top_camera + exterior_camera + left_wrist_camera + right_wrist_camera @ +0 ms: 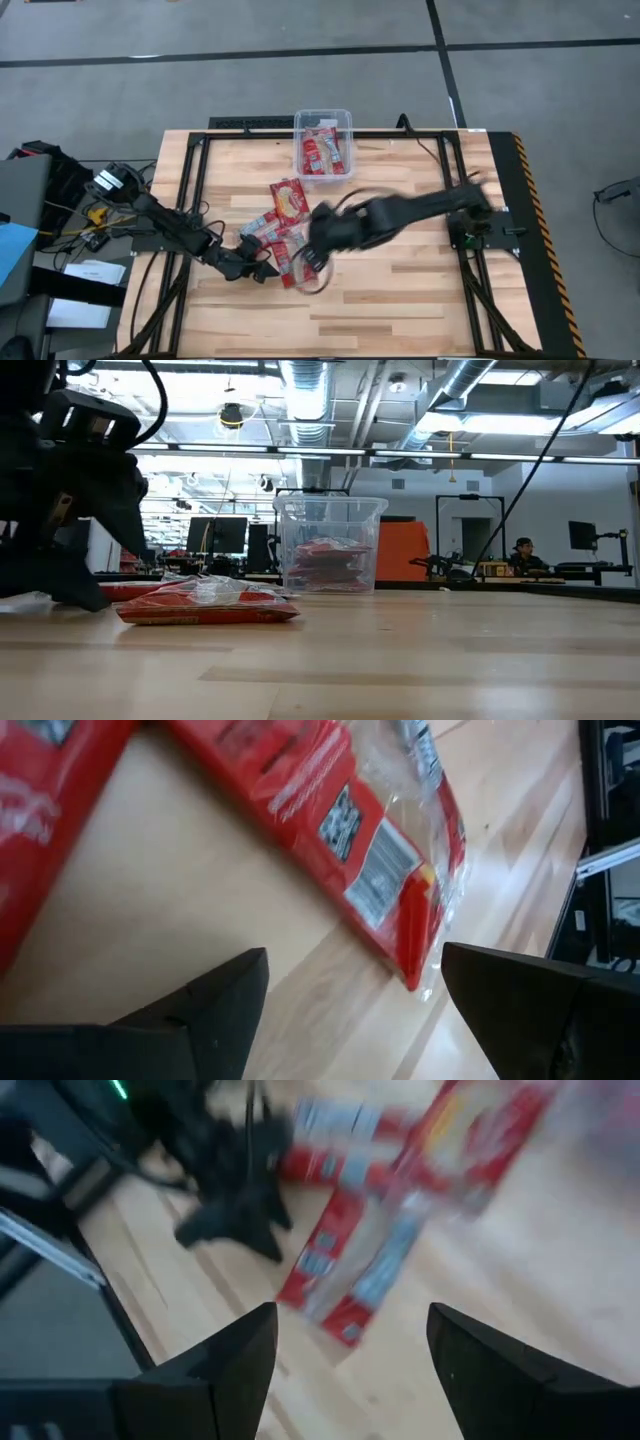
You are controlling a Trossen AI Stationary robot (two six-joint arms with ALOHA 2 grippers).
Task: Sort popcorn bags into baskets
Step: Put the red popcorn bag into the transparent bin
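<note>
- Sitting at the table's (400, 300) far edge: the bin (323, 143), holding at least 3 bags (324, 152) already.
- Lying loose near the table's middle: a cluster of bags (285, 222), some overlapping, the exact count hard to tell.
- Reaching over the cluster's near side: right gripper (350, 1345), jaws apart, nothing between them.
- Resting low at the cluster's left side: left gripper (355, 995), jaws spread wide, empty, a bag's corner (400, 920) just ahead.
- Judging the step: picking the next bag, with at least 3 sorted and several remaining.
- Needing next: lowering over 1 bag's edge, closing, then carrying it to the bin.
</note>
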